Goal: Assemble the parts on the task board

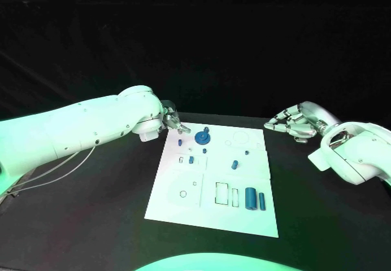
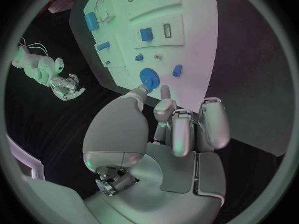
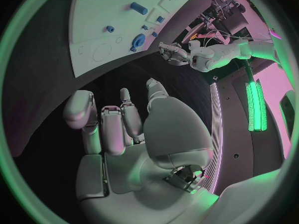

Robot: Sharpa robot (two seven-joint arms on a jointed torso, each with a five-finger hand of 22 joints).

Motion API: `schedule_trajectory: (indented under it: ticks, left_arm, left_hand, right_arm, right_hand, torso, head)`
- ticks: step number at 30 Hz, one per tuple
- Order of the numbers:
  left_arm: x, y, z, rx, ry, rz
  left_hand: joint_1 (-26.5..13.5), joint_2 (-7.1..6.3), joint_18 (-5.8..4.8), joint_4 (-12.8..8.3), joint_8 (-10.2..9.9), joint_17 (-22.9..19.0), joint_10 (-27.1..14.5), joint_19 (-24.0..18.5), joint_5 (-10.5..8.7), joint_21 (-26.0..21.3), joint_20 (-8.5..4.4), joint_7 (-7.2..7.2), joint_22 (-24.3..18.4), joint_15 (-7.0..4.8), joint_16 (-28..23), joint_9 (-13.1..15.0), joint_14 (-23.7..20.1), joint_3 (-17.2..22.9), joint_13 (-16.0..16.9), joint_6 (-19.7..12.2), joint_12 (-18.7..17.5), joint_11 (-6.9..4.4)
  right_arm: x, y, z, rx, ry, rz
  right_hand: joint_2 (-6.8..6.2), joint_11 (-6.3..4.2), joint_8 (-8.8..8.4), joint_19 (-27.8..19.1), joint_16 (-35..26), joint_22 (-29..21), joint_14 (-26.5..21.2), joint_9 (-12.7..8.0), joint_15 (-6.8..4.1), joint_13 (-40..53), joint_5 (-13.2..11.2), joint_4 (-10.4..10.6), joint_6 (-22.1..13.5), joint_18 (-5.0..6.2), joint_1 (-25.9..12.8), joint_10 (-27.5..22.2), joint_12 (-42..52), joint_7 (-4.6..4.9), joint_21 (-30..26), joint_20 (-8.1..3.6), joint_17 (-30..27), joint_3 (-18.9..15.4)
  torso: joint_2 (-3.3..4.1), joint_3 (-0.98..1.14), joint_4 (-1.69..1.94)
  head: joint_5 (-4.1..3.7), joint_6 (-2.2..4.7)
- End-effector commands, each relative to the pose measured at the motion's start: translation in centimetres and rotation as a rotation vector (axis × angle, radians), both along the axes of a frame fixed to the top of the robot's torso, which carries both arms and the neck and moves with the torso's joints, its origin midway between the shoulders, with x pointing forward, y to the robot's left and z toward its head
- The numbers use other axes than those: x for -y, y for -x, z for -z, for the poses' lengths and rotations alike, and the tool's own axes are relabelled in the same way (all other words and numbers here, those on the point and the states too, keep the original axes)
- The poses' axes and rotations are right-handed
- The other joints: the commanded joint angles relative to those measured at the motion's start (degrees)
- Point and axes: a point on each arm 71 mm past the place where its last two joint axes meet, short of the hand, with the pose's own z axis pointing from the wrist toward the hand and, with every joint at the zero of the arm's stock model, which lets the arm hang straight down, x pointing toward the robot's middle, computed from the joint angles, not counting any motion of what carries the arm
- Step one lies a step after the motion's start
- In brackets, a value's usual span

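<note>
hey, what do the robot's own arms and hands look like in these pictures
Both arms are bulky, smooth white shells with rounded joints. The left arm has small dark dots on its casing and thin pale cables hanging beneath it. The right arm shows a dark seam near the wrist. Each robot hand, left and right, is silver metal with segmented fingers and rounded pale pads.

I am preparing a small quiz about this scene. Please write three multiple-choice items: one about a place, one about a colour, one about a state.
1. Where is the round gear?
A. far end of the white board
B. near end
C. off the board

2. What colour are the small parts?
A. red
B. blue
C. yellow

3. What does the right robot hand hold?
A. the gear
B. a peg
C. nothing

Answers: 1 A, it lies by the left robot hand at the far edge. 2 B, all look blue. 3 C, it hangs beside the board, away from every part.
</note>
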Motion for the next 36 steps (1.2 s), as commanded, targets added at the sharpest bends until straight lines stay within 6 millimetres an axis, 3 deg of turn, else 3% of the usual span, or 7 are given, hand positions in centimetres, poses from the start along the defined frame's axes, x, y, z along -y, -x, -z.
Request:
schedule_trajectory:
  ticks: [1,23,29,36]
  left_arm:
    - [0.1,-0.5,0.1,-0.011,-0.009,0.013]
    - [-0.2,-2.0,1.4,-0.049,-0.154,0.034]
    - [-0.2,-2.0,1.8,-0.072,-0.171,0.044]
    - [-0.1,-1.8,2.4,-0.101,-0.184,0.056]
  left_hand:
    - [0.3,-0.19,1.14,0.0,-0.4,8.1,-0.5,-0.1,0.17,-0.3,0.31,0.24,-0.1,0.39,-0.4,-0.2,4.3,-0.4,-0.1,0.1,-0.3,0.14]
    - [-2.0,-0.66,1.17,0.1,-1.6,8.1,-0.6,-0.1,0.08,-0.4,0.66,0.34,-0.1,0.59,-0.4,-2.9,4.2,-5.5,-0.4,1.4,0.0,0.3]
    - [-3.1,-0.22,1.17,0.1,-1.8,8.1,-0.6,-0.1,0.06,-0.5,0.68,0.37,0.0,0.62,-0.4,-3.6,4.2,-8.0,-0.6,1.6,0.1,0.33]
    - [-3.0,-0.09,1.17,0.1,-1.9,8.1,-0.7,-0.1,0.07,-0.5,0.69,0.37,0.0,0.62,-0.4,-3.8,4.2,-8.3,-0.6,1.6,0.2,0.34]
  right_arm:
    - [-0.1,0.0,0.0,0.001,-0.002,-0.005]
    - [-0.2,0.1,0.0,0.0,-0.003,-0.009]
    - [-0.2,0.1,0.0,0.0,-0.004,-0.01]
    - [-0.2,0.1,0.0,0.001,-0.004,-0.01]
  right_hand:
    - [0.42,-0.44,0.25,0.0,-0.2,-0.1,2.4,0.1,-0.41,0.0,0.3,0.2,-0.1,0.51,-0.2,0.0,-0.1,-0.14,-0.2,-0.37,0.0,-0.2]
    - [0.42,-0.44,0.25,0.0,-0.2,-0.1,2.4,0.1,-0.41,0.0,0.3,0.2,-0.1,0.51,-0.2,0.0,-0.1,-0.14,-0.2,-0.37,0.0,-0.2]
    - [0.42,-0.45,0.27,0.0,-0.2,-0.1,2.4,0.1,-0.41,0.0,0.3,0.2,-0.1,0.51,-0.2,0.0,-0.1,-0.14,-0.2,-0.38,0.0,-0.2]
    - [0.44,-0.46,0.33,0.0,-0.2,-0.1,2.4,0.1,-0.42,0.0,0.3,0.2,-0.1,0.51,-0.2,0.0,-0.1,-0.15,-0.3,-0.39,-0.1,-0.2]
  torso:
    - [0.06,0.01,-0.02]
    - [-0.01,0.02,0.01]
    - [-0.06,0.02,0.01]
    - [-0.05,0.01,0.02]
  head:
    - [0.03,0.13]
    - [0.37,-0.04]
    - [0.4,-0.16]
    - [0.34,-0.23]
